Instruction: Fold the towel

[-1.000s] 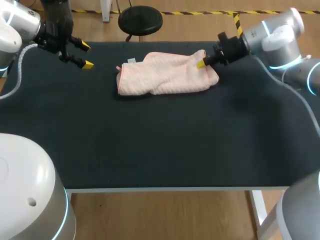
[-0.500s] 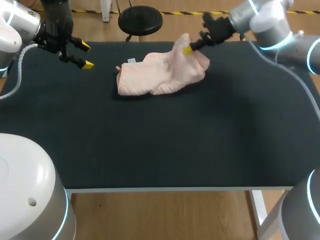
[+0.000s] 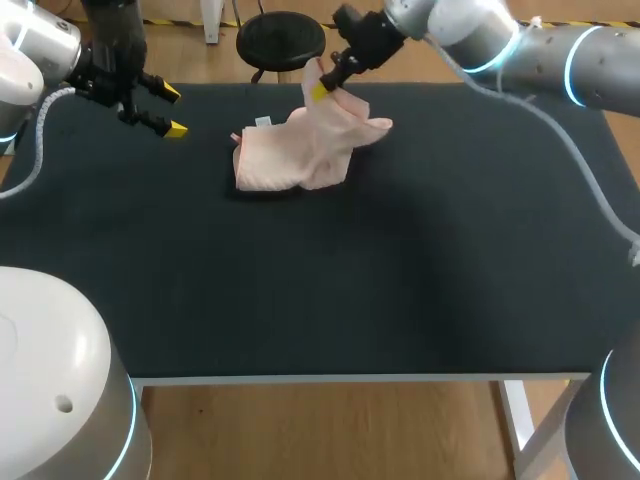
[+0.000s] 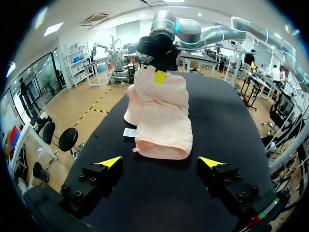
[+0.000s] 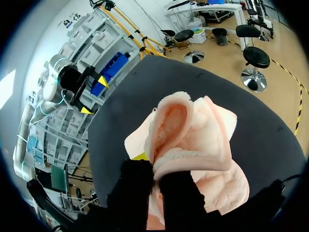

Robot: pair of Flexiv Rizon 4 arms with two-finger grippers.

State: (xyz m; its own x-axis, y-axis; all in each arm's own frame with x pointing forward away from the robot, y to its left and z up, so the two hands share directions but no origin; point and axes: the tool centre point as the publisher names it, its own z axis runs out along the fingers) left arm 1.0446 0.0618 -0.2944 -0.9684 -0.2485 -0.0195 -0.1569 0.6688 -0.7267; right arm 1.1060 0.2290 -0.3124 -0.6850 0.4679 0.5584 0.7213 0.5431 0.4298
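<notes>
Here's the towel [image 3: 300,150], pale peach-pink and soft, with a fluffy terry nap and faint ribbing across its face. It sits on the far middle of the tabletop [image 3: 350,290]. Its left part lies flat as a doubled pad. The edge of that pad facing the left claw [image 3: 172,111] is a plump, rounded roll, clear in the left wrist view. A small white tag [image 3: 263,122] pokes out at the pad's far left corner and lies on the tabletop.

The right part of the towel is off the surface. The right claw [image 3: 320,90] has it pinched, both black fingers pressed into a thick bunch of cloth, with one yellow tip showing against the pink. From that pinch the fabric hangs in a limp peak and drapes down onto the flat pad. In the right wrist view the gathered edge curls over the fingers in a shell-like loop. The right arm [image 3: 480,35] comes in from the right and reaches past the middle.

The left claw hovers over the far left of the tabletop, well apart from the towel. Its fingers are spread wide, with only air between the two yellow wedge tips.

The tabletop is dark, near black and matte, with a cloth-like look and a thin pale strip along the near edge.
</notes>
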